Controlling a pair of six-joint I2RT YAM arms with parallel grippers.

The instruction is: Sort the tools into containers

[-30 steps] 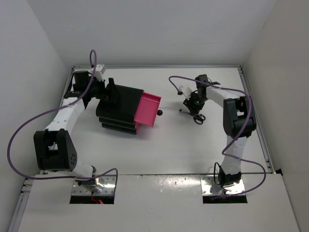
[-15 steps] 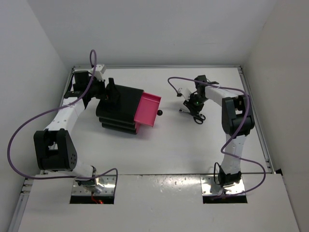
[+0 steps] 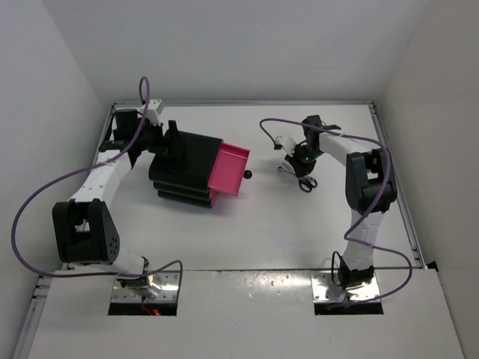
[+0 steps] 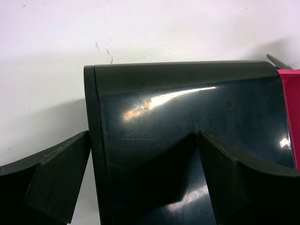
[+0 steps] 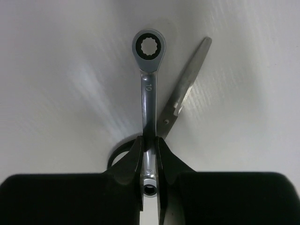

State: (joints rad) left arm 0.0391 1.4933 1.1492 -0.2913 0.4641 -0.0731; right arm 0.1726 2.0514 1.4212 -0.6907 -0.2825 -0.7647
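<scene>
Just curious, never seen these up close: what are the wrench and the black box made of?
The wrench looks like polished steel: bright silver, stamped numbers. The black box is probably glossy moulded plastic: smooth sheen, rounded corner, faint scuffs.

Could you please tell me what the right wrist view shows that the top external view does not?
Only the right wrist: the 10 stamped on the wrench, and the fingers' pinch on it. Only the top external: the black drawer unit, its pink drawer pulled out, the left gripper at it. Both: the right gripper, the wrench and the scissors.
</scene>
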